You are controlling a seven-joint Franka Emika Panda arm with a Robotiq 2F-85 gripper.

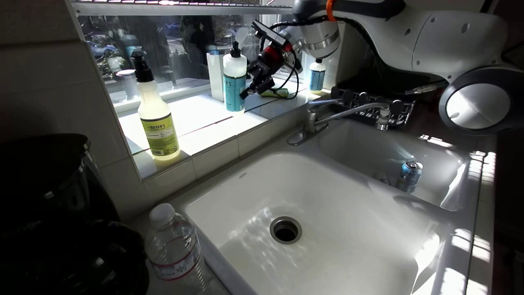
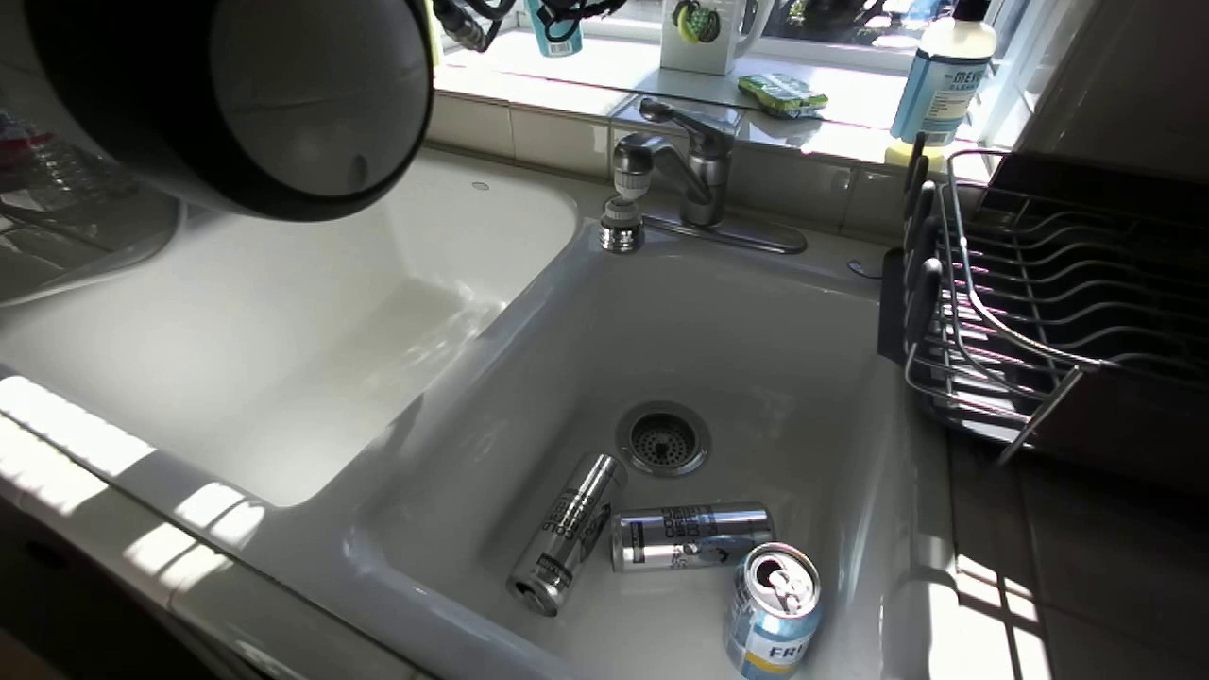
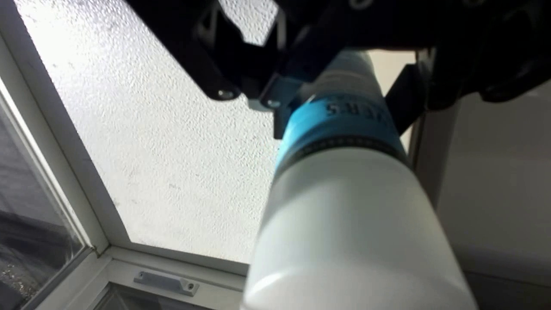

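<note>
my gripper (image 3: 340, 122) is clamped on the teal-label soap bottle (image 1: 234, 92), one finger on each side of its label; jaws don't meet, the bottle body fills the gap; wrist view has the bottle's white upper part closest, label lettering upside down; in an exterior view the bottle is upright at the windowsill (image 1: 204, 131), black pump (image 1: 235, 52) on top; can't tell whether its base bears on the windowsill or sits just above it; white jug (image 2: 697, 42) with a fruit print stands near the bottle, handle out to one side; green packet (image 2: 782, 94) lies flat farther along the windowsill; blue-label bottle (image 2: 941, 90) stands past that; yellow-label bottle (image 1: 160, 135) with a black top stands at the opposite end, well apart from my gripper; steel faucet (image 2: 713, 184) stands at the back edge of the two basins; small basin (image 2: 718, 321) has two silver cans (image 2: 567, 529) lying on their sides near the drain (image 2: 664, 439), and a blue can (image 2: 773, 623) upright just beside one of them, drinking hole showing; wire dish rack (image 2: 1006, 324) is next to that basin; large basin (image 1: 344, 221) catches patches of sun; plastic water bottle (image 1: 174, 250) with a white cap stands just beside it; black object (image 1: 53, 196) near that is too dark to make out
</note>
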